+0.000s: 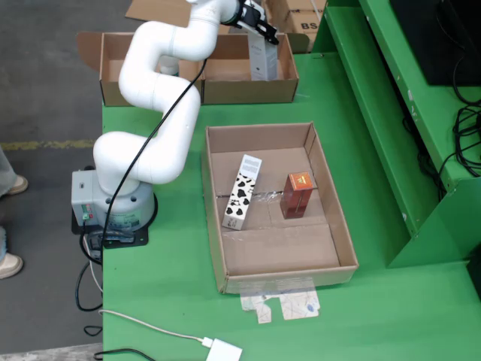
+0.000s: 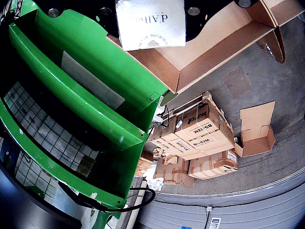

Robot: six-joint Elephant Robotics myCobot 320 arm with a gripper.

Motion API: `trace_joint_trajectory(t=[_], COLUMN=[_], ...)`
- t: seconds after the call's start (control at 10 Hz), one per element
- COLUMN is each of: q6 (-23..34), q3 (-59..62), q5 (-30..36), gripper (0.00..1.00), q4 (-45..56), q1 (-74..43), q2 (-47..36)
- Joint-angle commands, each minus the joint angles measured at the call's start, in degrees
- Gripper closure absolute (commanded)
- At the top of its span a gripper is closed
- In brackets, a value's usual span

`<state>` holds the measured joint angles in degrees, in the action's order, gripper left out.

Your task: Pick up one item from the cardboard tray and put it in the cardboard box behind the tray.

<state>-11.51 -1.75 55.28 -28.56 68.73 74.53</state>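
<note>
In the view from above, my gripper [image 1: 261, 31] is at the back of the table, shut on the top of a tall white-grey carton [image 1: 263, 60]. The carton hangs upright over the right half of the cardboard box [image 1: 225, 90] behind the tray. The view that rides on the gripper shows the same white carton [image 2: 150, 21] close up between the black gripper parts, with the box's flap [image 2: 214, 52] beside it. The cardboard tray [image 1: 342, 226] in the middle holds a cow-patterned carton [image 1: 242, 192] standing upright and an orange-red box [image 1: 297, 194] standing.
A green shelf frame [image 1: 391, 128] runs along the table's right side. The arm's base [image 1: 113, 203] stands at the left edge. A white adapter and cable [image 1: 224, 350] lie at the front. Stacked cartons [image 2: 200, 138] sit on the floor beyond.
</note>
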Motion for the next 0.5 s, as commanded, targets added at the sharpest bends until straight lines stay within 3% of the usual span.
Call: trace_joint_trajectory(t=[0.0,0.1,0.4], q6=[-0.3,-0.3,-0.3], q3=[1.7,1.7,1.7], q5=[-0.7,-0.7,-0.7], gripper=[1.0,1.0,0.7], q4=[-0.8,-0.8,-0.8], q1=[-0.4,-0.4,-0.4], q2=[-1.8,-1.8,-1.8])
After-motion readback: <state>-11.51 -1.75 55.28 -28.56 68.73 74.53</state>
